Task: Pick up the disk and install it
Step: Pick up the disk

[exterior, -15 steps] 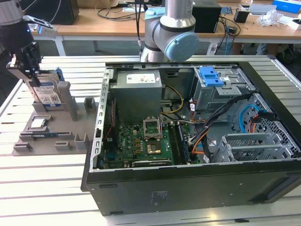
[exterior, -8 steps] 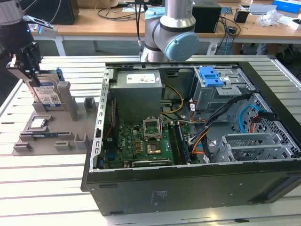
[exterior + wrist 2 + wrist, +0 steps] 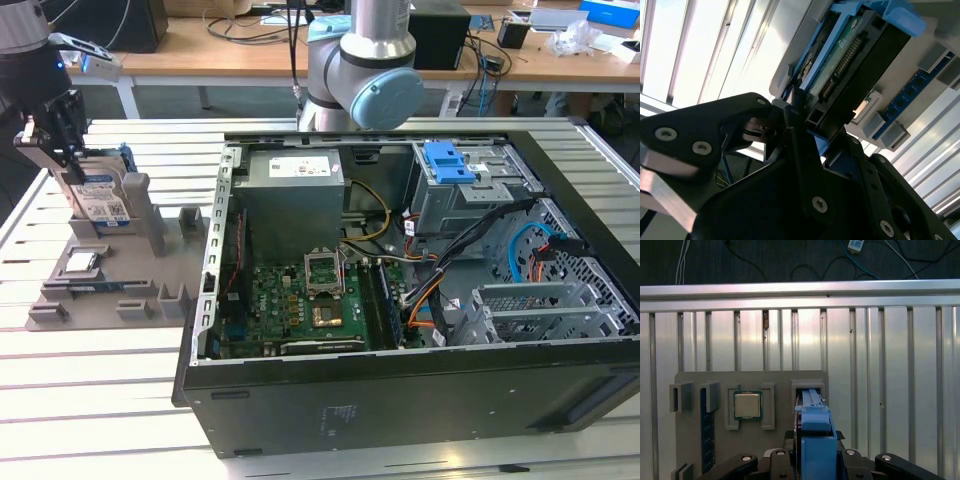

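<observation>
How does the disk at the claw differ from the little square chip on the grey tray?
The disk stands on edge, held in the claw; the chip lies flat on the grey tray. The disk is bigger and oblong, the chip small and square. The disk has a blue frame, the chip none. The chip's lid is silver metal, the disk's body black.

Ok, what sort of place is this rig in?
Probably a robotics lab for PC assembly: open computer case on a slatted metal table, grey parts fixture beside it, cluttered desks behind.
</observation>
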### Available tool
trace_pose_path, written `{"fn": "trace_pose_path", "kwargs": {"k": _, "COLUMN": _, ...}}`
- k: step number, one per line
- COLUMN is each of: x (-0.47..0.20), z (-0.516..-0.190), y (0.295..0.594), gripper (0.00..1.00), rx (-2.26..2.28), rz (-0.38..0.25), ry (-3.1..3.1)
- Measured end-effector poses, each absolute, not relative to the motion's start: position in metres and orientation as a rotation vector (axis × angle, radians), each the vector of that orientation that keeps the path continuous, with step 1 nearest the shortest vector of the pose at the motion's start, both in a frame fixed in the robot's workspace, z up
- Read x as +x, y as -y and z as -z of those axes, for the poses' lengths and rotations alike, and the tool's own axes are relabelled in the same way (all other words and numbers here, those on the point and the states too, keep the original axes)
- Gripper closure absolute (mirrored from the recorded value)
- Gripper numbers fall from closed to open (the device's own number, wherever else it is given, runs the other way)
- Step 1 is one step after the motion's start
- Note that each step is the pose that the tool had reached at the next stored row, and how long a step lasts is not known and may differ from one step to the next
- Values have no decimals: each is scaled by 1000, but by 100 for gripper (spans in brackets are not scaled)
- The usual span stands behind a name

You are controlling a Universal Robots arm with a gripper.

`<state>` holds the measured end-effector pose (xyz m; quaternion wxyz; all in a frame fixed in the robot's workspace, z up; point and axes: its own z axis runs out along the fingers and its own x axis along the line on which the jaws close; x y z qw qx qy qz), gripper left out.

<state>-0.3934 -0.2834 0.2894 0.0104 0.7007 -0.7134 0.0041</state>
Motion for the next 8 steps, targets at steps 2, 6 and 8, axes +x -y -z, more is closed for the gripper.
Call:
{"fn": "trace_pose_path", "kwargs": {"k": 2, "x": -393, "z": -290, "y": 283, "gripper": 64, "rx": 2187, "rz": -13, "ry": 2227}}
{"fn": "trace_pose_path", "kwargs": {"k": 6, "x": -393, "z": -302, "y": 283, "gripper": 64, "rx": 2187, "rz": -13, "ry": 2227}}
{"fn": "trace_pose_path", "kwargs": {"k": 8, "x": -393, "z": -307, "y": 283, "gripper": 64, "rx": 2187, "rz": -13, "ry": 2226}}
